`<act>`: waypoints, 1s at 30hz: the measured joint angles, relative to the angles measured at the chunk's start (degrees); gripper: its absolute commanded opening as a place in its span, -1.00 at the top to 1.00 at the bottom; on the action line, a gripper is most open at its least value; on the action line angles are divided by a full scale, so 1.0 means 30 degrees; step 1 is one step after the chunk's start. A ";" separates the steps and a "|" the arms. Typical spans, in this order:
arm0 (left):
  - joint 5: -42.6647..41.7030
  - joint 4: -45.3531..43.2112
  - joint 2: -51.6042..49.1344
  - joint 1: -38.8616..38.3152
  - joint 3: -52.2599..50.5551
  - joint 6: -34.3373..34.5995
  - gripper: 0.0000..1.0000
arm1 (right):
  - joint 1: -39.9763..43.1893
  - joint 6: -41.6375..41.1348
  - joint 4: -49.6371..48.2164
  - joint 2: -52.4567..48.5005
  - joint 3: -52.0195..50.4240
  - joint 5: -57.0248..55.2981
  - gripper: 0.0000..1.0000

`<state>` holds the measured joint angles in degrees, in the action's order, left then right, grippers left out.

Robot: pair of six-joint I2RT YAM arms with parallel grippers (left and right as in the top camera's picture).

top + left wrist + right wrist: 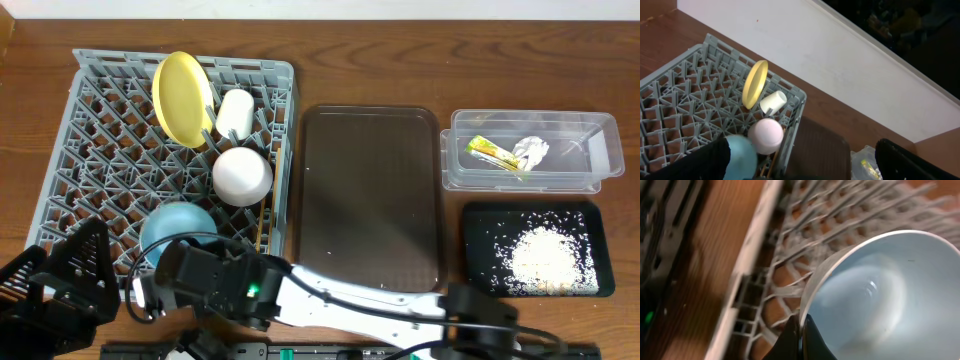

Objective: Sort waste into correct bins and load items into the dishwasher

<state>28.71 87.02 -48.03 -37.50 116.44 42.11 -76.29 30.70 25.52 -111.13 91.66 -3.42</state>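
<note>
Wooden table (380, 60), white wall at its far edge. Far left: my left gripper (802, 146) hangs by the rack's near-left corner, jaws spread wide, nothing between them. One grey dish rack (100, 160) holds four dishes. One yellow plate (183, 97) stands on edge at the far side, and one small white cup (236, 113) lies just right of it. One white bowl (242, 176) sits mouth down nearer me, and one light blue bowl (178, 228) is in the near rows. My right arm lies across the table from the right side. My right gripper (801, 330) is pinched closed on the blue bowl's rim, one finger inside, one outside. The bowl is tilted, mouth toward the wrist camera; can't tell if it touches the lattice. Chopsticks (267, 232) lie along the rack's right wall, too thin and too hidden to count. Next right: one brown serving tray (370, 190), between rack and bins. Far right: two bins. The clear tub (580, 122) at the back holds one green-and-yellow wrapper (492, 153) and one crumpled tissue (531, 151), side by side. The black tray (480, 230) in front of it holds one heap of rice scraps (545, 255) plus loose grains around it.
</note>
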 measured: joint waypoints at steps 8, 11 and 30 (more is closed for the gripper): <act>0.0000 -0.0007 0.0000 0.0000 0.0000 0.0007 -0.87 | 0.4109 -0.6455 -0.0474 0.4051 0.0044 0.6193 0.97; 0.0000 0.0007 0.0000 0.0000 0.0000 0.0007 -0.87 | 0.7308 -0.9602 -0.3359 0.3861 0.0022 1.2648 0.97; 0.0000 0.0000 0.0000 0.0000 0.0000 0.0007 -0.87 | 0.7227 -2.8152 -2.1107 -0.3905 -0.0146 2.2382 0.97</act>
<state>28.71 87.02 -48.03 -37.50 116.44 42.13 -54.61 -53.76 -37.80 -122.85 91.22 63.72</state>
